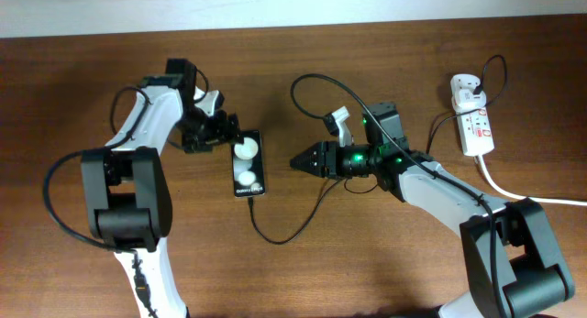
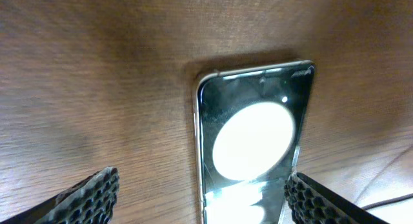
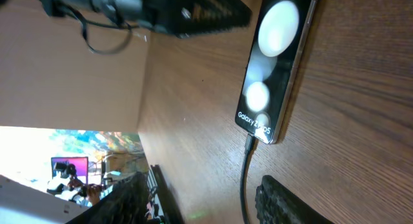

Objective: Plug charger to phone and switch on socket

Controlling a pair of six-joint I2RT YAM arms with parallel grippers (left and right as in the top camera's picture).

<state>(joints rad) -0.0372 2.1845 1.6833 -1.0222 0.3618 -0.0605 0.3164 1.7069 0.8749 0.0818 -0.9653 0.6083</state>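
the table leaves open room between the middle and the socket at the far right, by the far edge. the phone lies left of centre with the charger seated in its near end, so plugging looks done. the left gripper straddles the phone's far end, fingers wide apart and empty. the right gripper, just right of the phone, is partly open and holds nothing. the next move is likely a reach to the socket's switch.

The phone lies flat on the wooden table between the left end effector's wide-spread fingers.
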